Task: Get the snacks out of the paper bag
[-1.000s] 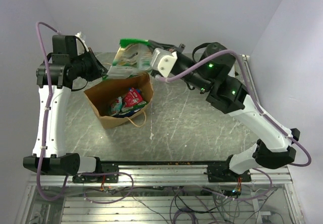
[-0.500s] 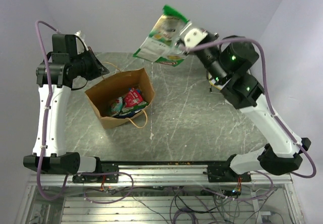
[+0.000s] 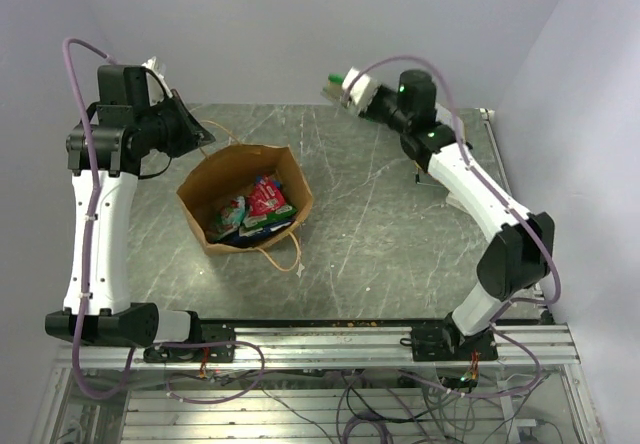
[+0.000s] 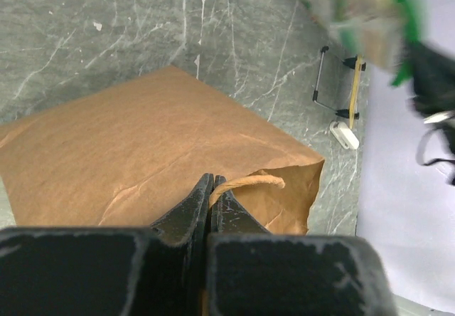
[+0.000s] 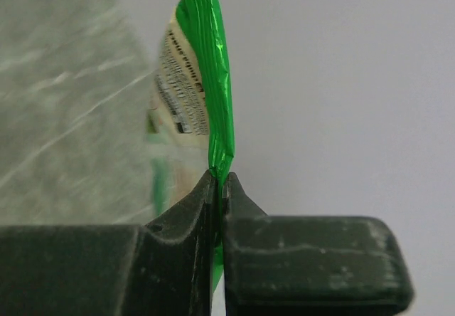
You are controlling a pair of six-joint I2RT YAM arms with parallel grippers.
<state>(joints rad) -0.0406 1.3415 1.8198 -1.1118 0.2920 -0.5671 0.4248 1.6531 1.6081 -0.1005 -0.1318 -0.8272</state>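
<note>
Clamping paper bag (image 4: 142,152) handle (image 4: 250,181), left pincer (image 4: 211,188), right pincer (image 5: 219,182) gripping green packet (image 5: 206,60) aloft (snacks (image 3: 265,200) inside), wire stand (image 4: 334,81) beyond.

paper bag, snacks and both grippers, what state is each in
paper bag, upright, top open, snacks inside
red packet, lying in the bag
teal-green packet, lying in the bag beside it
green-edged packet, held in the air, out of the bag
left gripper, shut on the paper bag by its handle
right gripper, shut on the green-edged packet's sealed edge
</note>
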